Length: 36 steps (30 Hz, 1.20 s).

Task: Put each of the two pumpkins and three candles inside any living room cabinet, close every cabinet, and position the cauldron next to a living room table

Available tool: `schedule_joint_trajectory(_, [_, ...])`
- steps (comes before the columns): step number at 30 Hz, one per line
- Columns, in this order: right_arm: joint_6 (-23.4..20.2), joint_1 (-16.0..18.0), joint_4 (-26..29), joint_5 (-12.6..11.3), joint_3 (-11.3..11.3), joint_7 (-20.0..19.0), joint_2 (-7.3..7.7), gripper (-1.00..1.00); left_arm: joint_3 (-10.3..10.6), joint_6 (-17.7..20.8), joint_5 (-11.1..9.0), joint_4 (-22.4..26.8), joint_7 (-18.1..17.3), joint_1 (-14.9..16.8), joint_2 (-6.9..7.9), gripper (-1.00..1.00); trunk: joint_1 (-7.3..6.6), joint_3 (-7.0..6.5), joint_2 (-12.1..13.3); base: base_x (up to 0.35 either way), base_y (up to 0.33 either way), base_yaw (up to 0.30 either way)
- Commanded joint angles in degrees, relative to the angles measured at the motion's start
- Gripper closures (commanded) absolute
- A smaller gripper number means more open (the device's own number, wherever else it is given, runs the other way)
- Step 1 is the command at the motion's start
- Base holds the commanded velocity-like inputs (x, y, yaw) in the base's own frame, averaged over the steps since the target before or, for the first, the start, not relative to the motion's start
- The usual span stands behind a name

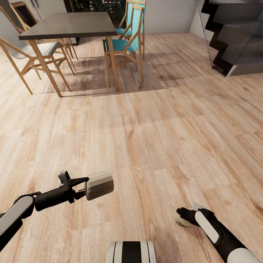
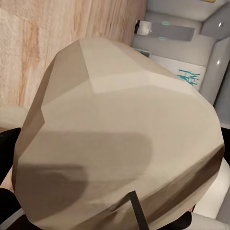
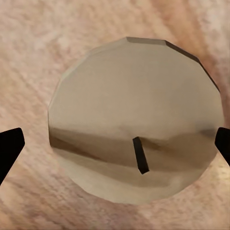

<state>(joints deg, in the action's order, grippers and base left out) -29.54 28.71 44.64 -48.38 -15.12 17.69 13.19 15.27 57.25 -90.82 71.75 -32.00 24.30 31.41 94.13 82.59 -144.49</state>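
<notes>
Candles (image 1: 99,185) gripped, open floor (image 1: 153,131) ahead

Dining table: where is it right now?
Head view, far upper left: the dining table stands on the wood floor, teal chair at its right end, pale chairs at its left.

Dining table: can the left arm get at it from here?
Probably not. The dining table stands far across open floor, well beyond the left gripper, which is shut on a candle. Nothing blocks the way; the base would have to drive closer.
</notes>
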Motion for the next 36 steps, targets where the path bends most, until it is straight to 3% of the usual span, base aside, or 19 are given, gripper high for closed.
schedule_joint_trajectory(1, [0.0, 0.0, 0.1, -0.6, -0.3, 0.6, 0.08, -1.00, 0.1, 0.1, 0.1, 0.0, -0.3, 0.0, 0.05, 1.00, -0.01, 0.04, 0.0, 0.000, 0.000, 0.000])
schedule_joint_trajectory(34, [0.2, 0.0, 0.1, -0.7, -0.3, 2.8, 0.08, -1.00, 0.1, 0.1, 0.1, -0.2, -0.3, 0.0, 0.01, 1.00, -0.01, 0.04, 0.0, 0.000, 0.000, 0.000])
schedule_joint_trajectory(36, [0.2, 0.0, 0.1, -0.6, -0.3, 2.8, 0.08, -1.00, 0.1, 0.1, 0.1, -0.2, -0.3, 0.0, 0.04, 1.00, 0.04, 0.48, 0.0, 0.000, 0.000, 0.000])
